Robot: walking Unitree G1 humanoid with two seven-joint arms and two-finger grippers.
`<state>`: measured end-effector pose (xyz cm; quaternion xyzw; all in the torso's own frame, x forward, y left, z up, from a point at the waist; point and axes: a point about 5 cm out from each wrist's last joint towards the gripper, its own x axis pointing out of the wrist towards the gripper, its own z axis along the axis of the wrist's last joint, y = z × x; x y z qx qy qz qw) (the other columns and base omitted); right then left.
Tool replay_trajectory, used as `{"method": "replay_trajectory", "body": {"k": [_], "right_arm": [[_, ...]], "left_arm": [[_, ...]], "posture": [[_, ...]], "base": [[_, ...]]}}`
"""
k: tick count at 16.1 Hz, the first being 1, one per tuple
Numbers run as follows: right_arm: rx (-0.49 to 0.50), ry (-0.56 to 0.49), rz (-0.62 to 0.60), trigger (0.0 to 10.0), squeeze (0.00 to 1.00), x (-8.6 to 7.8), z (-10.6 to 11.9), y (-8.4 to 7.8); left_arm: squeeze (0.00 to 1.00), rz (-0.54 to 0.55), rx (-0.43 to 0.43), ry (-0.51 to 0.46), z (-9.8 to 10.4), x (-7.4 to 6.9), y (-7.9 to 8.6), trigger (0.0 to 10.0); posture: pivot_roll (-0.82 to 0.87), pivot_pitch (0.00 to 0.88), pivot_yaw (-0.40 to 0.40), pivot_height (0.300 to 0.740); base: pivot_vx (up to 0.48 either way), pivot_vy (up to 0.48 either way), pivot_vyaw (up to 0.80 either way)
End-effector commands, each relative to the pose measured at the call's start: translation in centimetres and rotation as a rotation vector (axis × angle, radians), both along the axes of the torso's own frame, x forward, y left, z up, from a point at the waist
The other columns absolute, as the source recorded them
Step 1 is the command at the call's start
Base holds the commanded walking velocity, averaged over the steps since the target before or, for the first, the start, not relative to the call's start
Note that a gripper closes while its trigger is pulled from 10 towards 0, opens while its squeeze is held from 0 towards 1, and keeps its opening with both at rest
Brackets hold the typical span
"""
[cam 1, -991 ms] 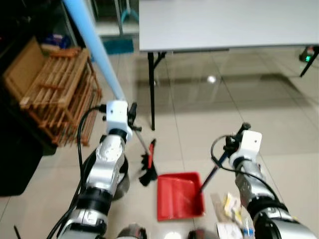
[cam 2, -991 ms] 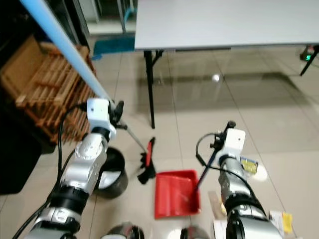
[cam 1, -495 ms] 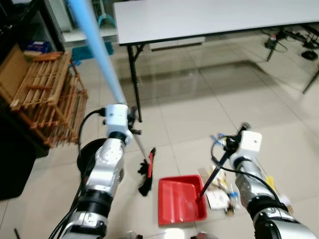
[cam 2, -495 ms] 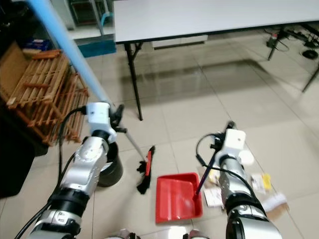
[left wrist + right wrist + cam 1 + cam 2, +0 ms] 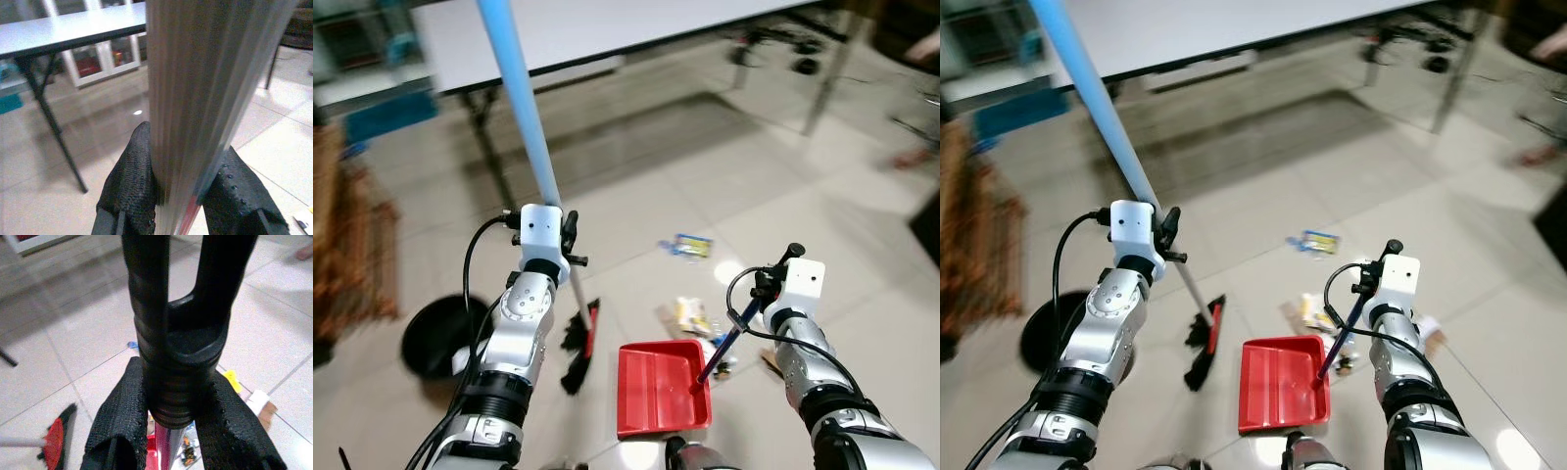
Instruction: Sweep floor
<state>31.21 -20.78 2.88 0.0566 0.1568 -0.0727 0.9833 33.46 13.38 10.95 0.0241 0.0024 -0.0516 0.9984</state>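
A broom with a long light-blue handle [image 5: 524,108] and a red and black head [image 5: 579,343] stands tilted on the tiled floor. My left gripper [image 5: 570,235] is shut on the broom's handle; in the left wrist view both black fingers [image 5: 132,186] press against it. A red dustpan [image 5: 661,401] rests on the floor in front of me. Its dark handle [image 5: 729,338] rises to my right gripper [image 5: 766,289], which is shut on the grip [image 5: 176,357]. Litter lies just beyond the dustpan: a blue and yellow wrapper [image 5: 687,245], a pale packet [image 5: 690,315] and small bits [image 5: 724,362].
A black round bin [image 5: 435,338] sits on the floor at my left. A grey table [image 5: 607,29] on black legs [image 5: 494,162] stands ahead. Wooden slats blur past the left edge [image 5: 333,245]. More dark legs and cables stand at the far right [image 5: 813,69].
The camera has swung right, so the table and wooden crate slid left and litter came into view. Both grippers keep their hold on the broom and the dustpan handle.
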Motion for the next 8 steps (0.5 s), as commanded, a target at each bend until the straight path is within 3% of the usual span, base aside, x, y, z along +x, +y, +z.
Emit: {"method": "replay_trajectory", "body": {"k": [1,8], "right_arm": [[0.007,-0.038,0.001,10.0,0.0,0.58,0.84,0.0],[0.025,-0.052,-0.004,10.0,0.0,0.61,0.9,0.23]], "left_arm": [[0.0,-0.004,-0.02,-0.013,0.47,0.19,-0.34,10.0],[0.0,-0.013,-0.045,-0.038,0.84,0.14,-0.56,10.0]], "posture": [[-0.05,0.07,0.043,0.74],[-0.04,0.07,0.044,0.74]], "base": [[0.27,0.0,-0.43],[0.0,0.0,0.0]]}}
